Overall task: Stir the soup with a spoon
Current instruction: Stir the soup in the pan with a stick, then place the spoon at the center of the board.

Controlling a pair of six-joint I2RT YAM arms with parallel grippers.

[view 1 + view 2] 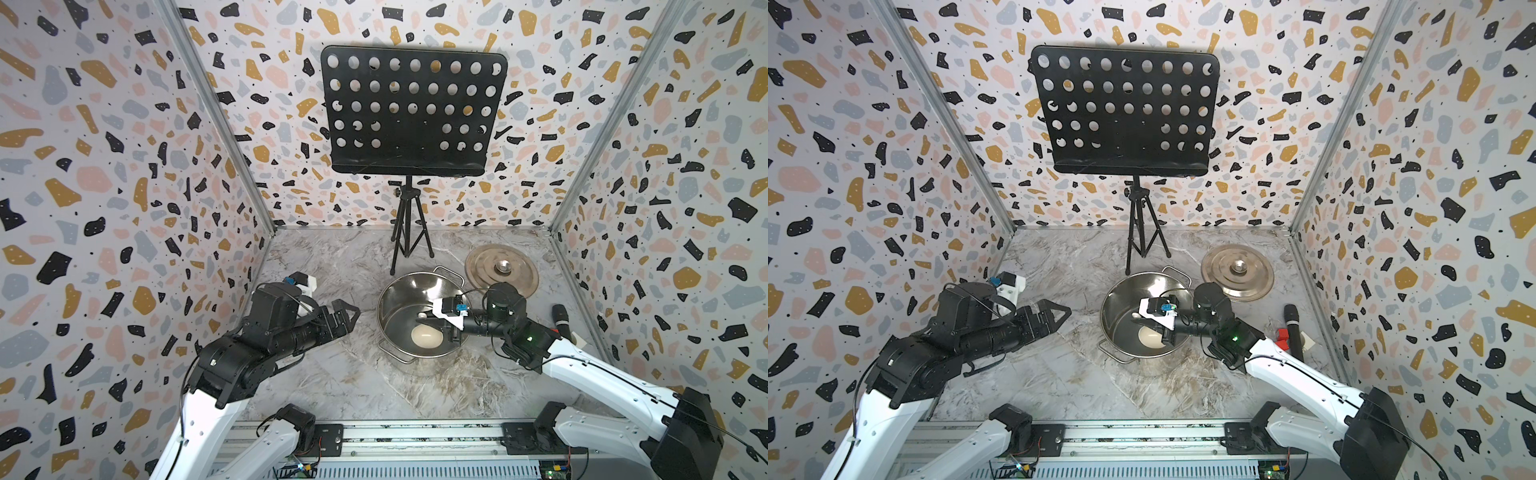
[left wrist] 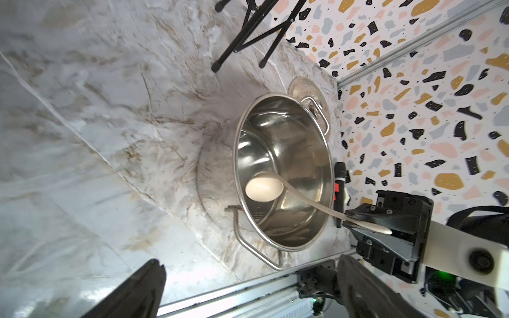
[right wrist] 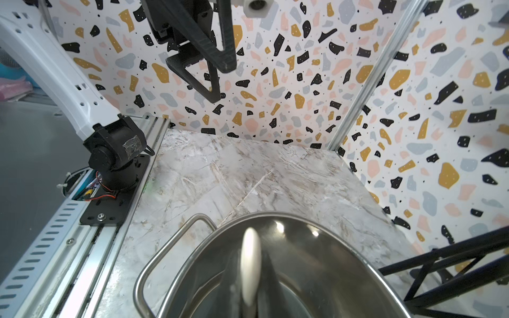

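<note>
From above, ladle (image 1: 424, 336) handle mostly out of sight beneath right gripper (image 2: 348, 219)

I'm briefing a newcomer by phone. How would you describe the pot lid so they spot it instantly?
Find the black music stand at the back. Right of its legs, behind the steel pot, lies the lid. It is the only flat disc, with a central knob.
</note>
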